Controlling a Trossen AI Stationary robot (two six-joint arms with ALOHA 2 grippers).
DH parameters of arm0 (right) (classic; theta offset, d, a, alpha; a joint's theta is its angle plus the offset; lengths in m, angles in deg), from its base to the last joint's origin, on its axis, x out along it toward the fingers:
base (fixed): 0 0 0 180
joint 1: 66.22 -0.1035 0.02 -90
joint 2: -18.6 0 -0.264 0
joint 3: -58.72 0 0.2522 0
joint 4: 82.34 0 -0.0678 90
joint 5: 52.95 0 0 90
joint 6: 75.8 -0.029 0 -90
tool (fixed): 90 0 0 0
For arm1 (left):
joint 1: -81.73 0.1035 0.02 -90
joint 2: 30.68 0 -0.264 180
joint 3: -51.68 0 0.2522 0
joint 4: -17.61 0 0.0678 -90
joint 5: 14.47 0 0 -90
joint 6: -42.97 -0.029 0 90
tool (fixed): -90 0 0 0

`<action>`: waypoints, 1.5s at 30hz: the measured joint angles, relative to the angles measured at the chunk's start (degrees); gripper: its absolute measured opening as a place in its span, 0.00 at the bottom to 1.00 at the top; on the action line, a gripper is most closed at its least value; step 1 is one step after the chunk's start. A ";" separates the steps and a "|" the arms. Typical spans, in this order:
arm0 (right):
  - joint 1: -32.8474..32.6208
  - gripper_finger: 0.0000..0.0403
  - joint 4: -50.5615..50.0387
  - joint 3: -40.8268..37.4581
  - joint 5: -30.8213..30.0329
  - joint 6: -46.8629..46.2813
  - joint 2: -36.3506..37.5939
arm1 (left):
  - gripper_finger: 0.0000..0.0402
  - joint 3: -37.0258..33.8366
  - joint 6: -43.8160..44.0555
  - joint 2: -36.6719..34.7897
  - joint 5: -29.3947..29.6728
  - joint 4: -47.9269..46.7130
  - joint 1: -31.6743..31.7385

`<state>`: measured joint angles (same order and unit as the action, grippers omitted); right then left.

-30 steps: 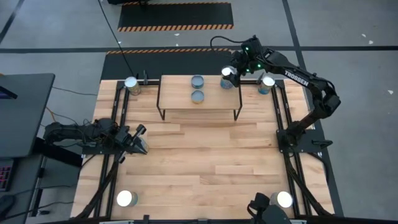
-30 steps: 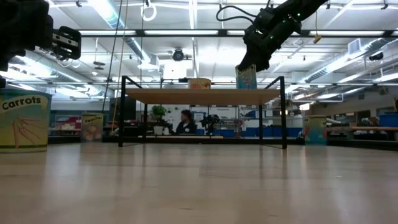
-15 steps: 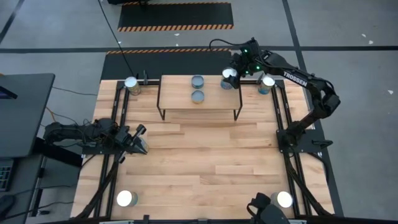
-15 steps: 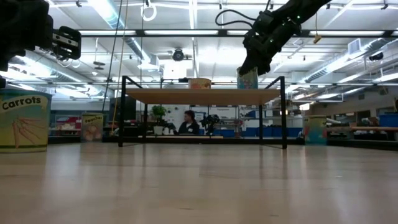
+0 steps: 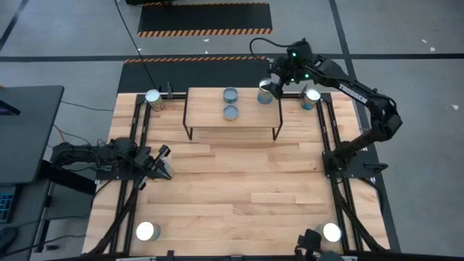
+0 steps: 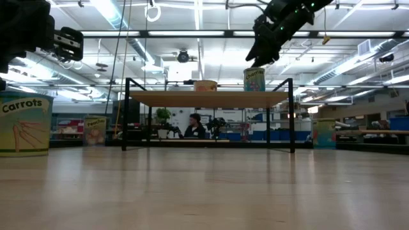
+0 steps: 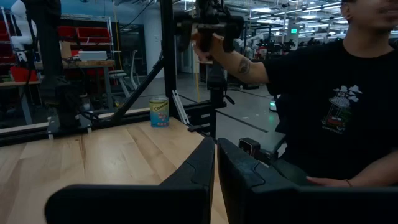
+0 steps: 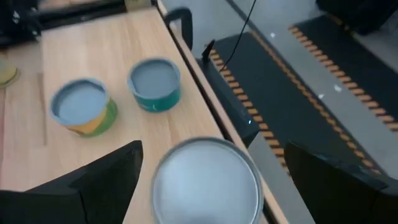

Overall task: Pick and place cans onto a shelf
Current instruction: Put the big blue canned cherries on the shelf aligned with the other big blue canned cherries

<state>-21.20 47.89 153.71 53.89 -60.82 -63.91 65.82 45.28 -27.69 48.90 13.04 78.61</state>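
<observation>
Lifted clear: our right gripper [image 5: 278,75] has released the can [image 5: 265,92] and risen, fingers spread.
We count three cans on the shelf [image 5: 206,116]; five remain on the table.

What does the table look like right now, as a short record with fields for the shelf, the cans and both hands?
shelf: low light-wood shelf on black wire legs, at the table's far edge
cans on shelf: two blue-grey-topped small metal cans; one silver-topped metal can at the right end
cans off shelf: silver-topped ones at the four table corners
right hand: open, above the right-end can, not gripping it
left hand: shut, empty, waiting at the table's left side
</observation>
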 joint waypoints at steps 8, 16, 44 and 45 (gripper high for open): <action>-9.73 0.99 -0.59 0.09 -2.54 -0.61 8.04 | 0.07 -0.01 0.00 0.00 0.00 0.00 0.00; -21.26 0.98 -6.06 0.11 -15.96 -4.21 17.05 | 0.07 -0.01 0.02 0.00 0.00 0.00 0.00; -1.73 0.99 -25.86 -5.12 -39.48 -24.21 23.60 | 0.07 -0.01 0.02 0.00 0.00 0.00 -0.01; -1.15 0.99 -25.75 -6.04 -39.45 -25.19 23.60 | 0.07 -0.02 0.00 0.00 0.00 0.00 -0.02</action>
<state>-22.35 22.14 147.67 14.44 -86.00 -40.31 65.80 45.28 -27.69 48.90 13.04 78.59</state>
